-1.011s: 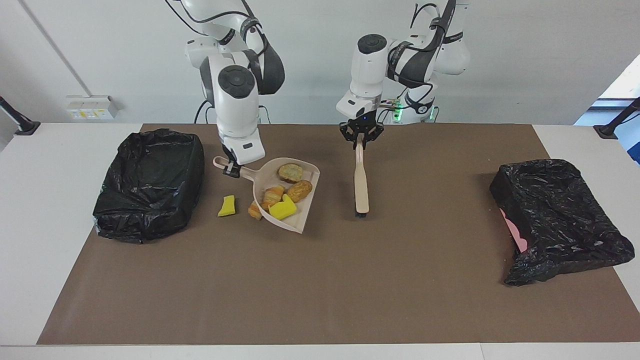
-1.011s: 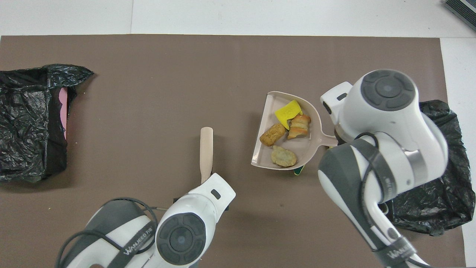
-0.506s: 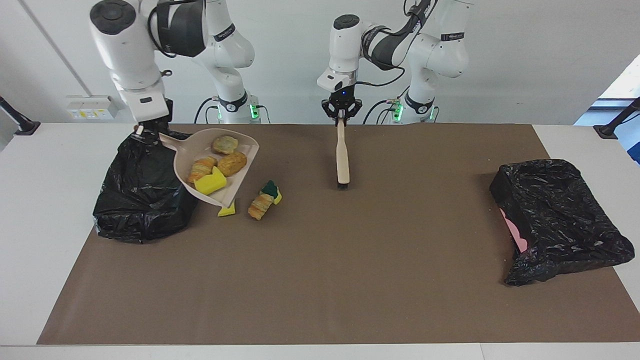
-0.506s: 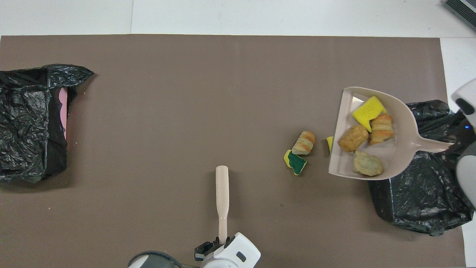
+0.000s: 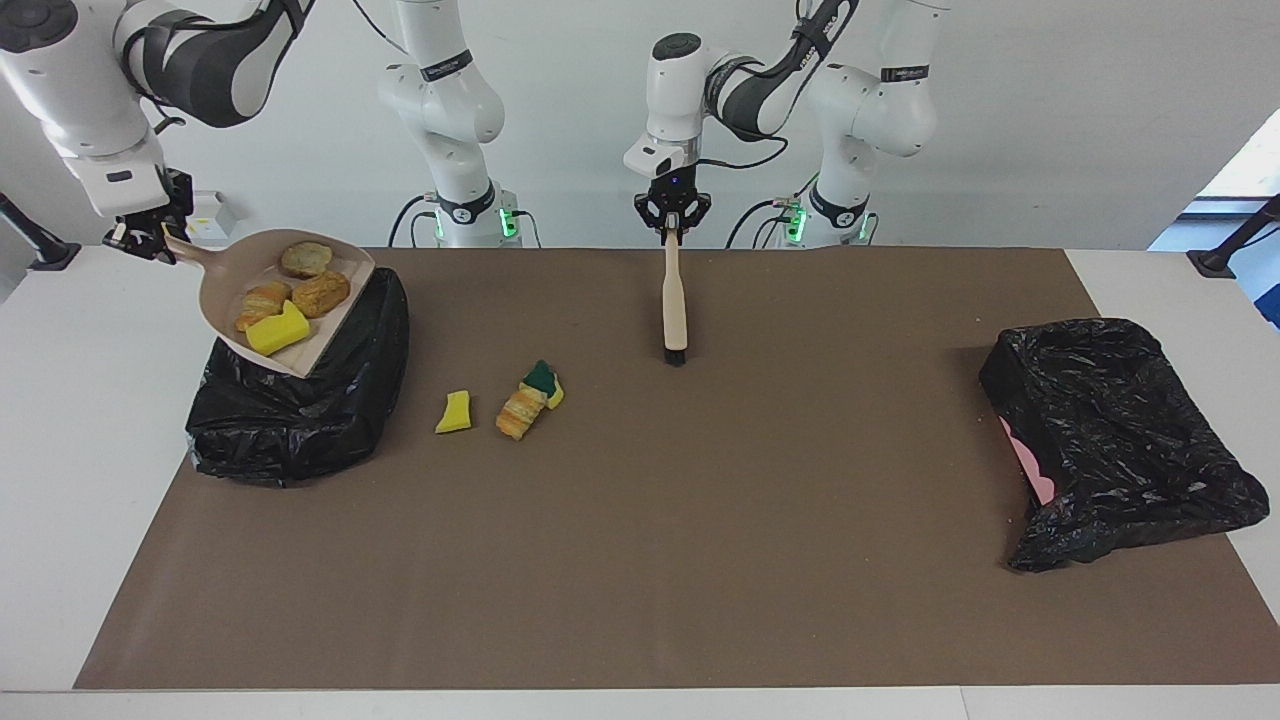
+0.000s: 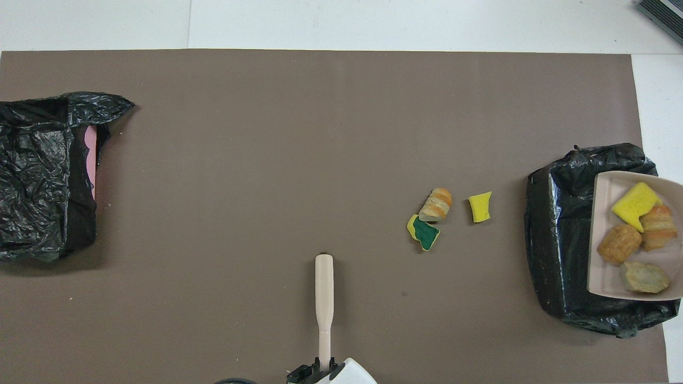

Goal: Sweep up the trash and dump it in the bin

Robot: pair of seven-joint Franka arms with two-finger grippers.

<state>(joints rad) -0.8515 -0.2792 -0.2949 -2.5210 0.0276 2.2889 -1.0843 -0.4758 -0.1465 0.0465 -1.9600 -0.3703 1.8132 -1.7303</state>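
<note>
My right gripper (image 5: pixel 150 238) is shut on the handle of the beige dustpan (image 5: pixel 222 283), which it holds raised over the black-lined bin (image 5: pixel 300 425) at the right arm's end. In the pan lie a yellow sponge bit (image 5: pixel 280 330) and three bread-like pieces (image 5: pixel 322 293). Three more scraps of trash lie on the mat beside the bin: a yellow bit (image 5: pixel 455 412), a bread piece (image 5: pixel 522 410) and a green-backed sponge (image 5: pixel 543 380). The left gripper (image 5: pixel 672 215) is shut on the brush (image 5: pixel 674 300), which hangs bristles down near the robots' edge.
A second black-bagged bin (image 5: pixel 1110 440) lies tipped at the left arm's end, with pink showing at its mouth. A brown mat (image 5: pixel 700 560) covers the table between the two bins. In the overhead view the dustpan (image 6: pixel 605 202) covers part of the bin (image 6: pixel 555 213).
The right arm lifted the loaded dustpan off the mat and carried it over the bin. Three scraps stayed on the mat. The left arm drew the brush back toward the robots.
</note>
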